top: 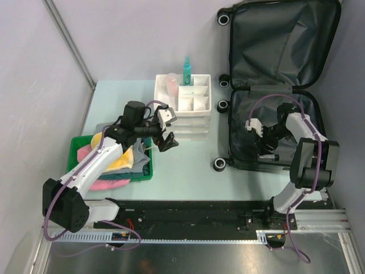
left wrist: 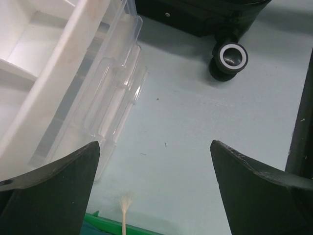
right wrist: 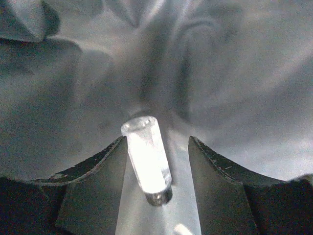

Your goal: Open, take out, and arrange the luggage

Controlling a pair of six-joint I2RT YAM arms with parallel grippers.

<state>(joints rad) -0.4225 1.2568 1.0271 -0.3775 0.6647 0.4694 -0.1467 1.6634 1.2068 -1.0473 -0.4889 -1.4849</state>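
Luggage (top: 274, 57) is being seen lying open at the back right corner of the desk (top: 188, 168). Its lid half is spread away toward the back, its lower half is nearer, and the dark grey lining of both is being shown to the overhead camera. Black wheels are lined along the left side of the luggage.

The right fingers (top: 268, 149) are being held down inside the lower half. They are parted over a small clear tube (right wrist: 146, 156) lying on the lining. The tube is being touched by neither finger, so it is not yet being squeezed.

The left fingers (top: 166, 142) are being held spread wide and grasping nothing, well above the desk. They are just in front of a white drawer box (top: 183, 105), and a luggage wheel is being caught ahead of them by the wrist camera.

A teal bottle (top: 186, 69) is being stood upright at the back of the box. A green tray (top: 140, 176) is being used at the near left for folded yellow and pink cloths (top: 117, 165).
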